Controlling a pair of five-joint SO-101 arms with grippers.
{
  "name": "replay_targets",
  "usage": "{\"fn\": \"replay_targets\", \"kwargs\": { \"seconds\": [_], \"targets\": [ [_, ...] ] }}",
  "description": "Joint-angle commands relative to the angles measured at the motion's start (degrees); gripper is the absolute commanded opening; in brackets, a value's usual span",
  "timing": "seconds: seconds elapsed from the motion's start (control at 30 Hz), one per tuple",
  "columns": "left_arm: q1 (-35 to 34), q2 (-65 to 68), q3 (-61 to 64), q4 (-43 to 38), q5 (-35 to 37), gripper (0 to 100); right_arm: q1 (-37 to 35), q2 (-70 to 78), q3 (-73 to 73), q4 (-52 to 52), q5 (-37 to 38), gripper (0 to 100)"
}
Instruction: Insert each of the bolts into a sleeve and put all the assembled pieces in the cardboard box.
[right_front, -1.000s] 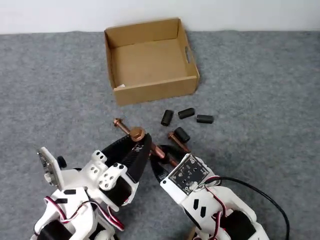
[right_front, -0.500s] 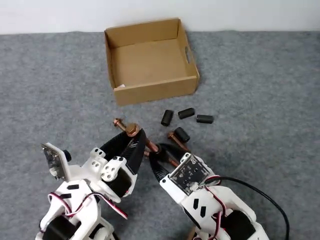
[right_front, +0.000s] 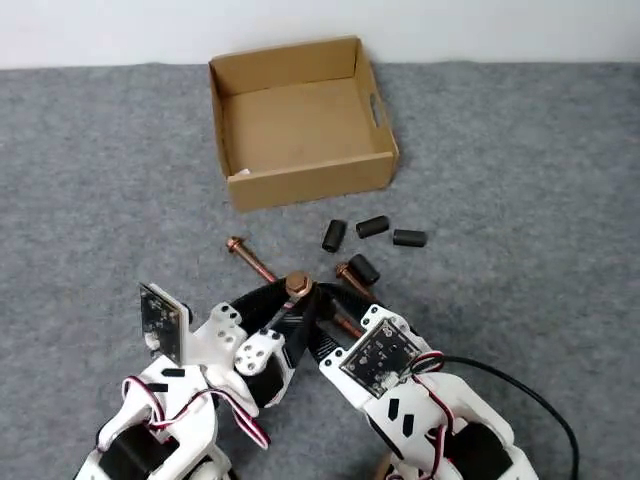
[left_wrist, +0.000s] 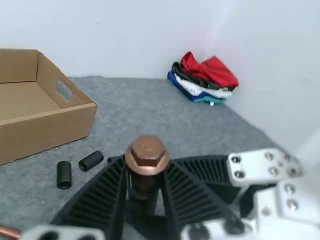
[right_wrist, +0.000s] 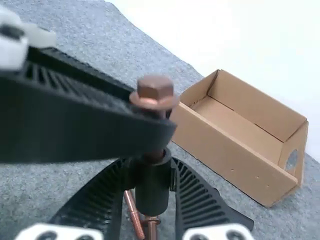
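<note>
You were midway through the insertion step. Your left end effector was clenched on a copper bolt just under its head, holding it upright above the middle of the desk. Your right end effector, below it, was clamped around a black sleeve, with the shank running down into the sleeve's top (how deep, the pictures did not show).

By my reading, the next move called for pressing the two straight together until seated. One end effector would then have to let go so the other could carry the piece to the cardboard box, which sat empty by the far edge.

Between you and the box lay three loose sleeves, a fourth sleeve beside a second bolt, and a spare bolt. A low carry risked brushing them, so lifting clear first seemed wise.
</note>
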Motion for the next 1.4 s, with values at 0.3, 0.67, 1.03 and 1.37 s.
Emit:
{"fn": "replay_targets", "kwargs": {
  "seconds": [0.3,0.67,1.03,1.37],
  "targets": [
    [-5.1,-0.1,-1.8,5.9,-7.7,21,0.1,0.4,-1.5,-1.3,0.5,1.0],
    [-8.9,-0.4,-8.9,9.8,-8.0,18,1.0,0.5,-1.4,-1.1,0.4,1.0],
    [-32.5,-0.5,2.2,9.8,-13.7,0,18.6,0.9,-4.6,7.8,-13.8,0.9],
    [-42.5,-0.5,19.5,3.1,-18.8,0,22.7,23.2,-20.0,10.4,-20.6,0.9]
  ]
}}
